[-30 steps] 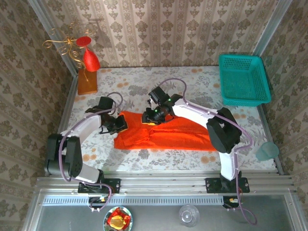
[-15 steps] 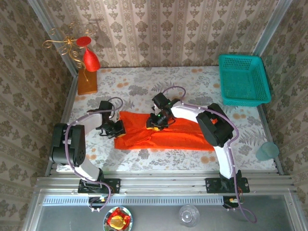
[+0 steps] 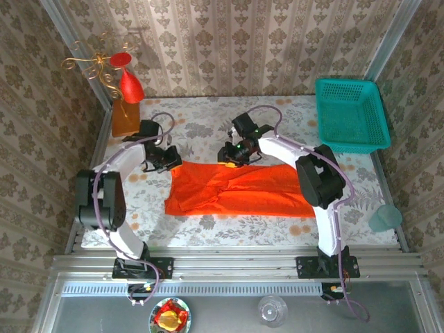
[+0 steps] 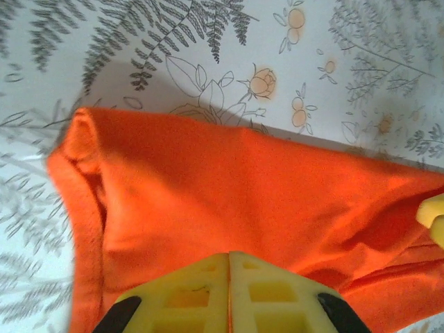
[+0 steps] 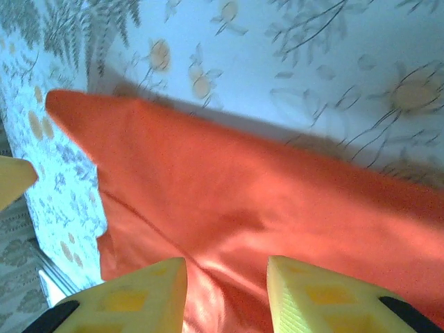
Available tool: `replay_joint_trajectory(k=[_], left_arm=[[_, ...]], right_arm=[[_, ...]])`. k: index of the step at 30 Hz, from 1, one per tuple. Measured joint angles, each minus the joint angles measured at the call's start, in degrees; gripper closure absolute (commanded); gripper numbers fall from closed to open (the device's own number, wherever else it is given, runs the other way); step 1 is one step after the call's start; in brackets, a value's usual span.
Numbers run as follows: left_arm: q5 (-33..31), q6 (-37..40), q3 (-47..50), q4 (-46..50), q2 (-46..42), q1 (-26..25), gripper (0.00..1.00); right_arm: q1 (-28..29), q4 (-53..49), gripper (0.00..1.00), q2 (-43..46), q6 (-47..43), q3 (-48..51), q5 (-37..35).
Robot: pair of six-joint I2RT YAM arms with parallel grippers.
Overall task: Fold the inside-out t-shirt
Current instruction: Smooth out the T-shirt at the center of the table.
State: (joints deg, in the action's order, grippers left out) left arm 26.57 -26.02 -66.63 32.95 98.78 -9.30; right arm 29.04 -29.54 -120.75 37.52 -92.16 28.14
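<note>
Far-left corner of the counter (image 3: 291,111): a red cone ornament (image 3: 131,86) with gold wire stands on a wooden block (image 3: 125,119).

Left claw (image 3: 169,161): fingers (image 4: 198,281) pressed flush together, hovering empty near the far-left corner of the inside-out t-shirt (image 3: 239,190).

The shirt lies as a long wrinkled orange-red band across the middle of the counter, left to right, closer to the near edge.

Right claw (image 3: 229,154): hovering over the shirt's far edge near mid-length. Jaws stand part open and empty, with fabric below them.

Far-right corner: a teal basket (image 3: 371,142), apart from the shirt.
</note>
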Motion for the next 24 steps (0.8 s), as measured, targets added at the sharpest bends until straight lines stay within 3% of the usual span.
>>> replay_joint_trajectory(k=[9, 18, 24], left_arm=[[-0.87, 0.83, -6.51, 0.83, 14.16, 0.76, 0.92], [-3.13, 3.48, -9.16, 1.97, 15.43, 0.87, 0.91], [-7.15, 4.28, -9.27, 5.27, 11.69, 1.18, 0.90]], right_arm=[[-4.92, -0.48, 0.65, -6.14, -1.42, 0.02, 0.87], [-6.27, -1.33, 0.65, -5.64, -4.28, 0.02, -1.16], [-7.34, -5.68, 0.64, 2.10, -5.88, 5.40, -7.65]])
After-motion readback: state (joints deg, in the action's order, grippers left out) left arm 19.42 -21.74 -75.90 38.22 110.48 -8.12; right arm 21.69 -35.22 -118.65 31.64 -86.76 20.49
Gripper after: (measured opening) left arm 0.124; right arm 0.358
